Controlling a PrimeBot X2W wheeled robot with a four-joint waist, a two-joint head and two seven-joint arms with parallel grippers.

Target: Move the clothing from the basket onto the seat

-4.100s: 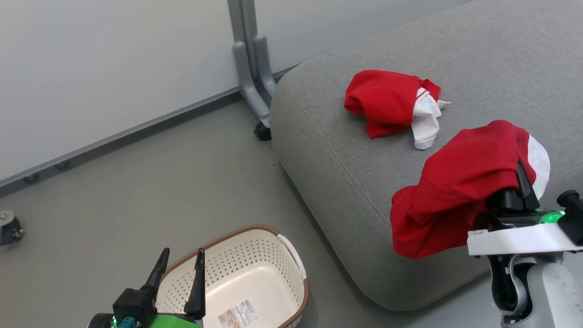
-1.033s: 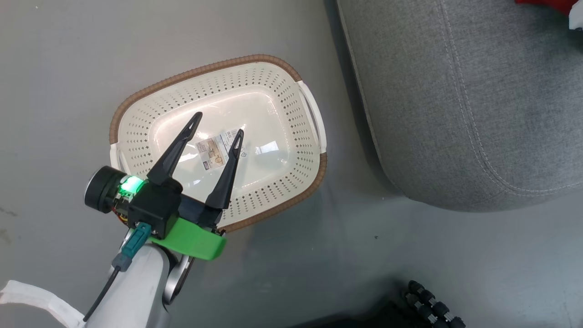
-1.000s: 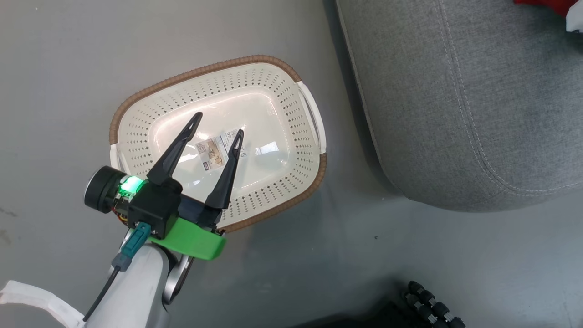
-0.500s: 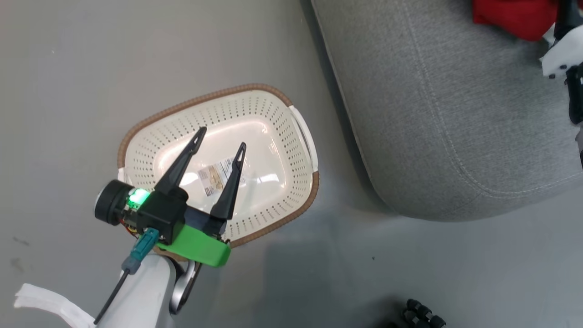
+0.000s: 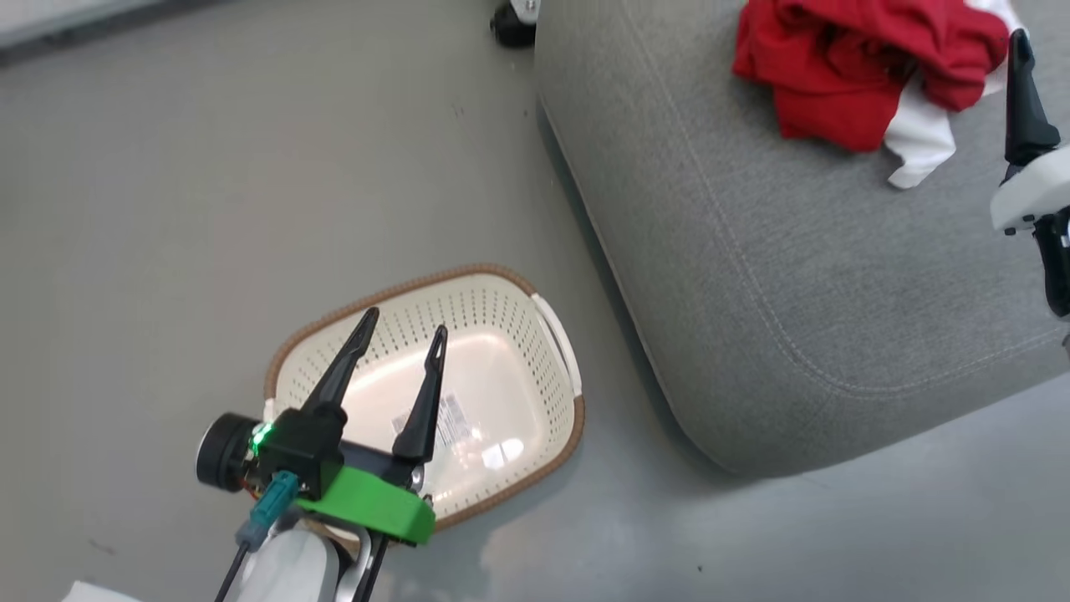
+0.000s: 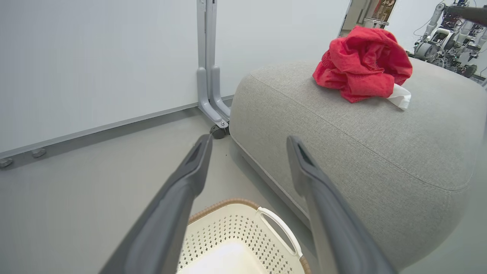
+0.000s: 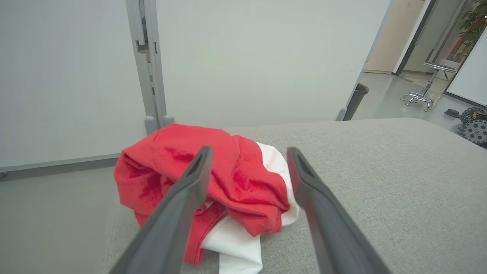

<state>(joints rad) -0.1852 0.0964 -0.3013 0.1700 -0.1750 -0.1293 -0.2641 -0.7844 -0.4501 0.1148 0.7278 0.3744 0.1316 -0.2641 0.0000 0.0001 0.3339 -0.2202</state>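
Note:
The red clothing (image 5: 836,67) with white parts lies in a heap on the grey seat (image 5: 794,276), near its far corner. In the right wrist view my right gripper (image 7: 247,152) is open just in front of the clothing (image 7: 236,179), holding nothing. One of its dark fingers (image 5: 1021,109) shows at the head view's right edge. The cream basket (image 5: 393,288) stands on the floor left of the seat, with just its label sticker inside. My left gripper (image 5: 405,323) hovers open over it. The left wrist view shows the basket (image 6: 228,203), the seat (image 6: 361,137) and the clothing (image 6: 361,61).
A grey partition stand (image 6: 207,87) with a caster (image 5: 512,21) stands at the seat's far left corner, against a white wall. Beyond the seat are a dark bin (image 7: 355,95) and a chair base (image 7: 422,95). Grey floor surrounds the basket.
The head camera has tilted up, bringing the clothing into view. My right gripper has opened and let go of the garment, which now rests on the seat. The left gripper stays open over the basket.

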